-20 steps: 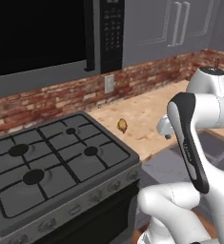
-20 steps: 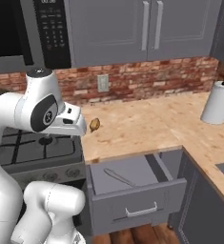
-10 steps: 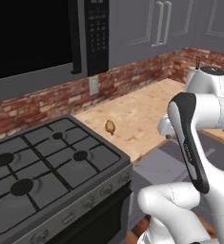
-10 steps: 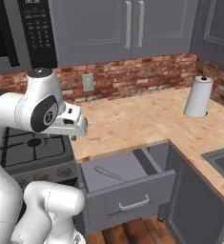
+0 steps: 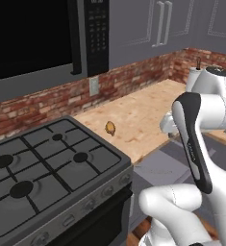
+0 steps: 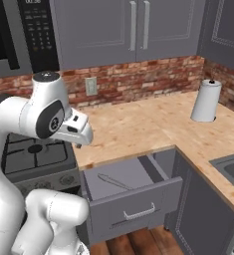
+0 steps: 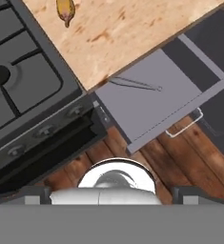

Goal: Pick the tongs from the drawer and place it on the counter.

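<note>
The tongs (image 7: 136, 84) (image 6: 113, 182) are a slim grey metal utensil lying flat on the floor of the pulled-out drawer (image 6: 133, 206) (image 7: 147, 109), which sticks out from under the counter (image 6: 153, 124) (image 5: 138, 115). My gripper (image 6: 78, 141) hangs high over the counter's front edge, left of the drawer and well above the tongs. In the hand view its fingertips (image 7: 33, 194) stand wide apart with nothing between them, so it is open. In the left base view my own arm hides the hand.
A black gas stove (image 5: 47, 168) (image 7: 23, 81) adjoins the counter on the left. A small yellow-brown lump (image 5: 110, 127) (image 7: 66, 9) lies on the counter near it. A paper towel roll (image 6: 206, 100) stands at the back right, a sink (image 6: 230, 169) beyond the corner. A microwave (image 5: 32, 38) hangs above.
Both base views slid left early in the second as the base moved, then nearly settled. The arm has begun to move slightly relative to the base and the open gripper looks unchanged; the tongs stay in the drawer.
</note>
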Controlling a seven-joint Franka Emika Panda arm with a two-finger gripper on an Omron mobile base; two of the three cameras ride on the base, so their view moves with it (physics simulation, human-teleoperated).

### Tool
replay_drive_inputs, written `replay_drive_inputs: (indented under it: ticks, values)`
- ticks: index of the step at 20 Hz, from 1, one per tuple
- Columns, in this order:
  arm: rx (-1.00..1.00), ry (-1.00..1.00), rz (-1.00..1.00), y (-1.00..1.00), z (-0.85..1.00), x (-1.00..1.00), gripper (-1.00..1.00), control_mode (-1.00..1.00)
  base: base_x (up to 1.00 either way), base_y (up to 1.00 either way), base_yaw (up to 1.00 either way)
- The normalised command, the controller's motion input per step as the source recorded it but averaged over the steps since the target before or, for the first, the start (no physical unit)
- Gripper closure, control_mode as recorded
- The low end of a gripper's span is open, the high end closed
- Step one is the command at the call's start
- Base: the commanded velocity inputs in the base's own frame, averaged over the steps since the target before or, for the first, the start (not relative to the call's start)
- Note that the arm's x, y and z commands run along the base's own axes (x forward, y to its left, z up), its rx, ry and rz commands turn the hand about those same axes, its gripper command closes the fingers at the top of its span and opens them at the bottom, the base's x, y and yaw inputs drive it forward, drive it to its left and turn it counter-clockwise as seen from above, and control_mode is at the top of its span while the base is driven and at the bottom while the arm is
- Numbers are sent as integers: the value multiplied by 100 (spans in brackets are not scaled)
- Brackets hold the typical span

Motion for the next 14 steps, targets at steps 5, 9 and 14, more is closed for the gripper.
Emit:
replay_drive_inputs:
  ticks: [5, 9, 14]
  values:
    - [10, 11, -12, -26, 0, 38, -100, -100, 0, 0, 0]
    - [11, 14, -3, -30, -7, 21, -100, -100, 0, 0, 0]
    - [4, 15, 0, -35, -23, 8, -100, -100, 0, 0, 0]
